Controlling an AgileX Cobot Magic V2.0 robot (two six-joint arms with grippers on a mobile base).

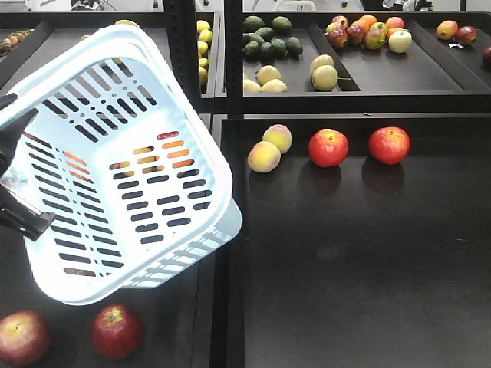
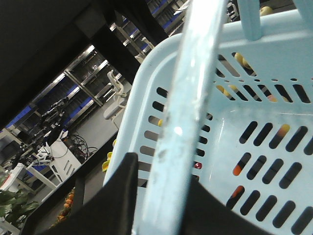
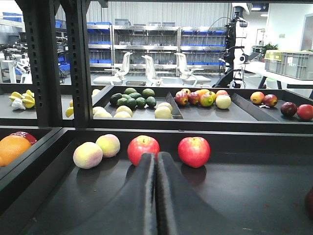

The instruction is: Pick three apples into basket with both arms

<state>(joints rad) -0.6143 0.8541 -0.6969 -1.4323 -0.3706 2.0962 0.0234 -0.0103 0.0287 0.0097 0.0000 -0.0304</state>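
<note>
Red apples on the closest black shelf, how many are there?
4: two red apples right of the basket, two below it at the front left. The basket may hide more.

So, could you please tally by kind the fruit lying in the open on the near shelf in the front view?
Red apples: 2
Dark-red apples: 2
Peaches: 2
Total: 6
Fruit seen only through the basket slots is not counted.
</note>
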